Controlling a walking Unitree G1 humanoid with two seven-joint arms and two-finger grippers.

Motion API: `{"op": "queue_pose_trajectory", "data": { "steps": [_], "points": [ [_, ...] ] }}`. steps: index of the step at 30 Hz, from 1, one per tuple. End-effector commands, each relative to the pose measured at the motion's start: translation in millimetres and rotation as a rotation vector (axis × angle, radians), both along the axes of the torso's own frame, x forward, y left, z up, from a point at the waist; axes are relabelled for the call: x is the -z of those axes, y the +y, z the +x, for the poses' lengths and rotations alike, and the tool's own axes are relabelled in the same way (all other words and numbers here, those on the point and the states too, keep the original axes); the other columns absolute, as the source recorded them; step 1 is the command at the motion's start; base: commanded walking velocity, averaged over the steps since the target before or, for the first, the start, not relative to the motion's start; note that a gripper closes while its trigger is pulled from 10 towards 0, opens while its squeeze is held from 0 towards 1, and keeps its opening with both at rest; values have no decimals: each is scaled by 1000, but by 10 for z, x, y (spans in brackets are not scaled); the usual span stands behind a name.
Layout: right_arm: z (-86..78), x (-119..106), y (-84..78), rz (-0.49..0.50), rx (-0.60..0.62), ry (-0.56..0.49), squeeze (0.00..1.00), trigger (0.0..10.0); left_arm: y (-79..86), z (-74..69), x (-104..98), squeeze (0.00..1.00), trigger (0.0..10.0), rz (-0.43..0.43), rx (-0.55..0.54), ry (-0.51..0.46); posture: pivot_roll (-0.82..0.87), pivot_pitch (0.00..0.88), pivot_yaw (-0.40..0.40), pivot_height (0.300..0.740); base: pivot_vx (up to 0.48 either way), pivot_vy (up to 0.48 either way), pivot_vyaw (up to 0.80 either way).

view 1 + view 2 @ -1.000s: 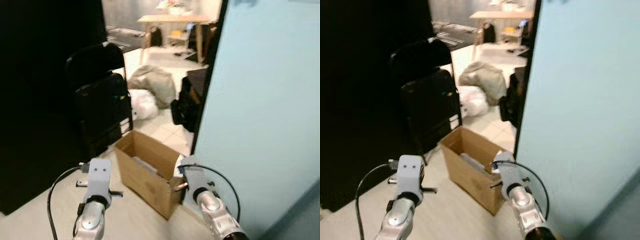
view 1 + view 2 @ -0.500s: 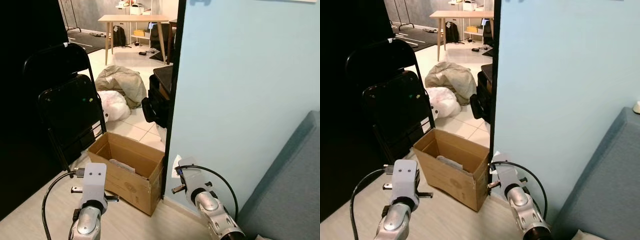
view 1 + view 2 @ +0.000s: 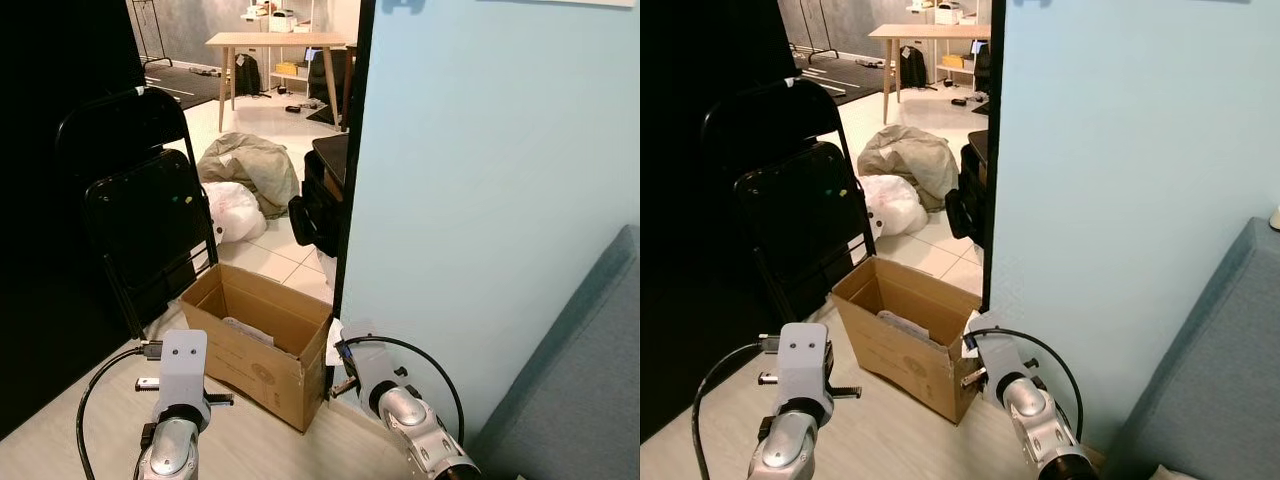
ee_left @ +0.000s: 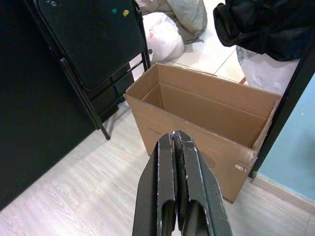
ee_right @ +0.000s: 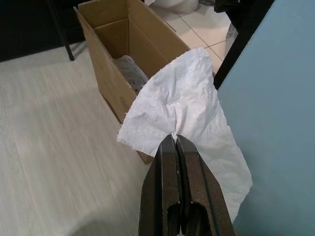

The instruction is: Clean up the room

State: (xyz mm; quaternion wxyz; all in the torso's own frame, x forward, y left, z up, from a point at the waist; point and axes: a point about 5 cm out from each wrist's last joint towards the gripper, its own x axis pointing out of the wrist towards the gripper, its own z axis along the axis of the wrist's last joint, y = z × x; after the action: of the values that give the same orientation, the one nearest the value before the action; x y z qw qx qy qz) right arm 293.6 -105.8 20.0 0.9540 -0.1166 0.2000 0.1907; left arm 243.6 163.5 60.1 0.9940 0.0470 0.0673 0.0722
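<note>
The right claw [image 5: 176, 140] has sunk lower and closer to the cardboard box [image 3: 255, 340] than half a second ago, clenched on a crumpled white paper [image 5: 184, 105] beside the box's near corner. The left claw [image 4: 177, 137], at the box's 7 o'clock, remains pinched together, gripping nothing. The folding chair [image 3: 140, 215] stands at 10 o'clock.

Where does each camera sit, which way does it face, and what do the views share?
Left eye view: on the head, looking forward and down at the folding chair; both silver arms show.
Right eye view: the same scene.
Left wrist view: along the shut left claw toward the cardboard box.
Right wrist view: along the right claw, shut on white paper.
All four share the box.
</note>
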Motion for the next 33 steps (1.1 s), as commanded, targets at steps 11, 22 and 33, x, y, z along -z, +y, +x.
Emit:
{"op": "queue_pose_trajectory", "data": {
  "steps": [11, 22, 33],
  "points": [
    [21, -32, 58, -7, -39, -18, 0, 10000, -24, 1, -52, 0, 10000, -18, 9, -28, 55, 0, -9, 740, 351, 0, 0],
    [16, -22, 74, -2, -44, -12, 0, 10000, 23, -10, -75, 0, 10000, -11, 3, -33, 67, 0, -12, 740, 345, 0, 0],
    [11, -11, 84, -1, -40, -10, 0, 10000, 44, -1, -82, 0, 10000, -10, 12, -30, 67, 0, -7, 740, 334, 0, 0]
  ]
}}
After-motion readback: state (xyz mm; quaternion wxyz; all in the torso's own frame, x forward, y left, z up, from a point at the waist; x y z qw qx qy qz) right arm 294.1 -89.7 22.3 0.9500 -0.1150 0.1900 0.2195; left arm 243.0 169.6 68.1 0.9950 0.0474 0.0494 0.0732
